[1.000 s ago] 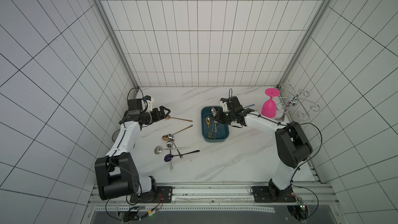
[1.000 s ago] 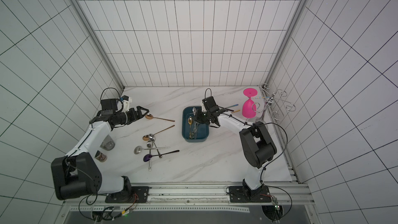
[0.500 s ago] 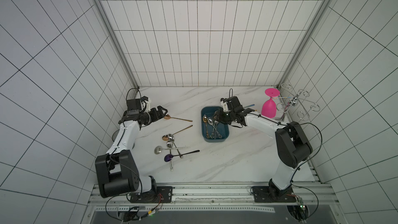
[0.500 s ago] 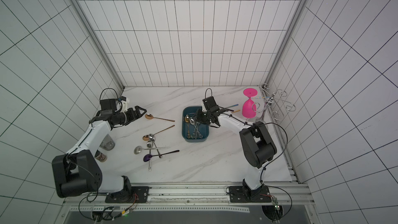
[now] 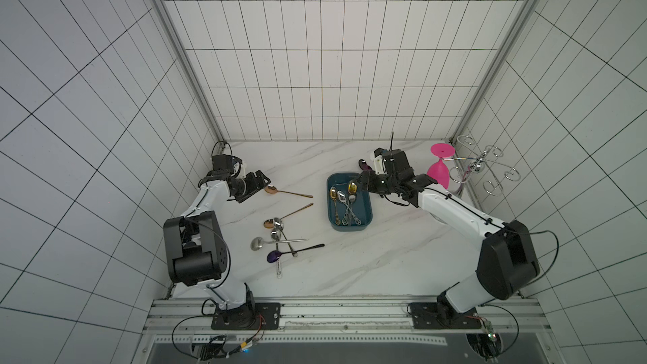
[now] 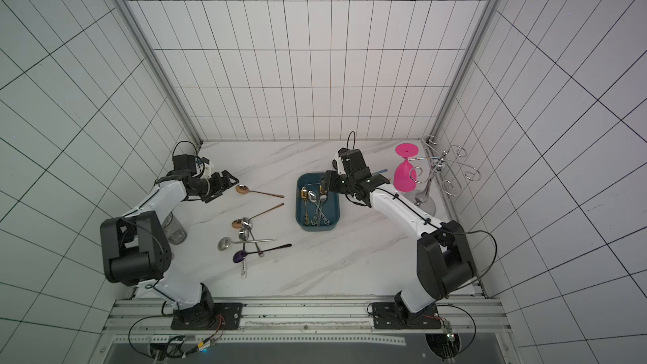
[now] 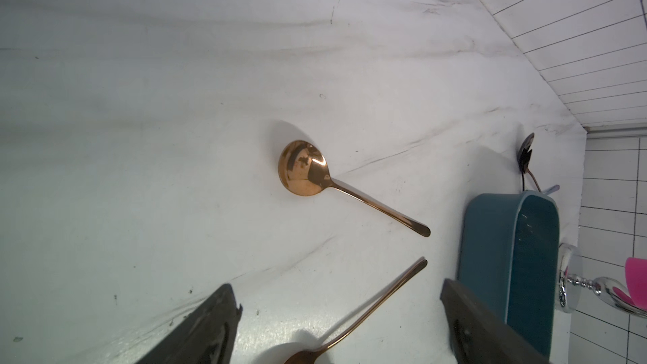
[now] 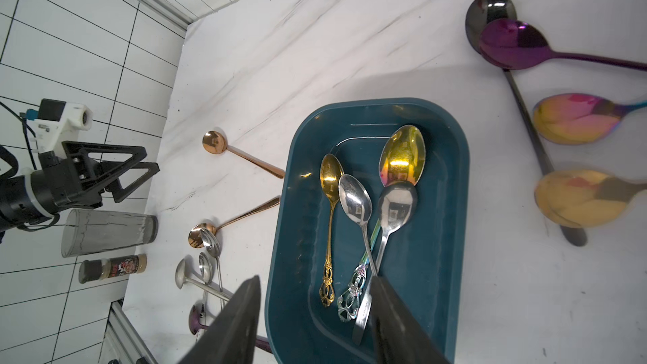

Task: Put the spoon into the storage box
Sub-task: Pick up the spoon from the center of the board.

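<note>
Left jaws: spread wide with nothing between them, low over the desk (image 5: 385, 260), near the bowl of a copper spoon (image 5: 271, 189).
Right jaws: parted and holding nothing, hanging over the back-wall end of the storage box (image 5: 348, 228).
Storage box: mid-desk between the two arms, its long sides running front to back.
Spoon: a plain silver spoon (image 8: 397, 204) lies inside the box, its bowl overlapping a rainbow-gold spoon (image 8: 402, 155).
Also in the box: an ornate gold spoon (image 8: 331, 176) and an ornate silver spoon (image 8: 355, 201).
Loose on the desk: a second copper spoon (image 5: 290, 213) and a small heap of spoons (image 5: 276, 239).
Pink goblet (image 5: 439, 173): upside down beside the wire rack (image 5: 486, 169).
</note>
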